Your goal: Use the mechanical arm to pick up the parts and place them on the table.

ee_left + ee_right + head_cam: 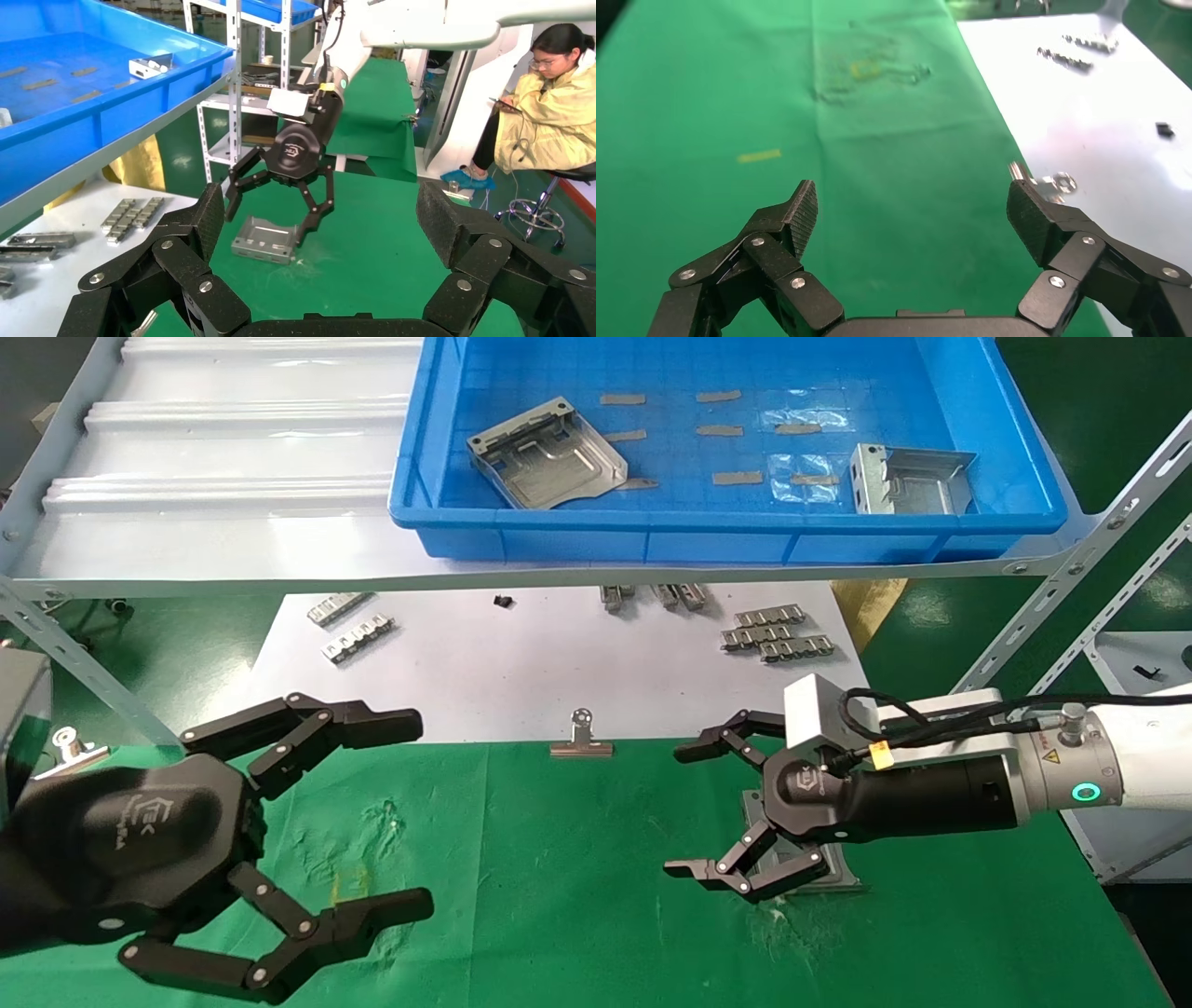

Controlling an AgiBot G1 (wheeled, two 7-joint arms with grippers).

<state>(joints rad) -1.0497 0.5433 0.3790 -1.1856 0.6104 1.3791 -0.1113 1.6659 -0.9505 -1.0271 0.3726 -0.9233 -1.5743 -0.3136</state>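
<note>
**Part Set Down, Right End Effector Open**

Green tabletop [577, 859] carries one part [266, 240] at 4 o'clock, flat beneath my right end effector [689, 808], fingers spread, gripping nothing. Two parts wait in the blue bin [652, 537] at 12 o'clock. Left end effector [410, 817] idles open at 8 o'clock.

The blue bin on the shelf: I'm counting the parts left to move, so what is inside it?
Inside the blue bin lie two grey sheet-metal parts, one on the robot's left, one on its right, plus tape strips. The near wall hides the floor strip just behind it.
</note>
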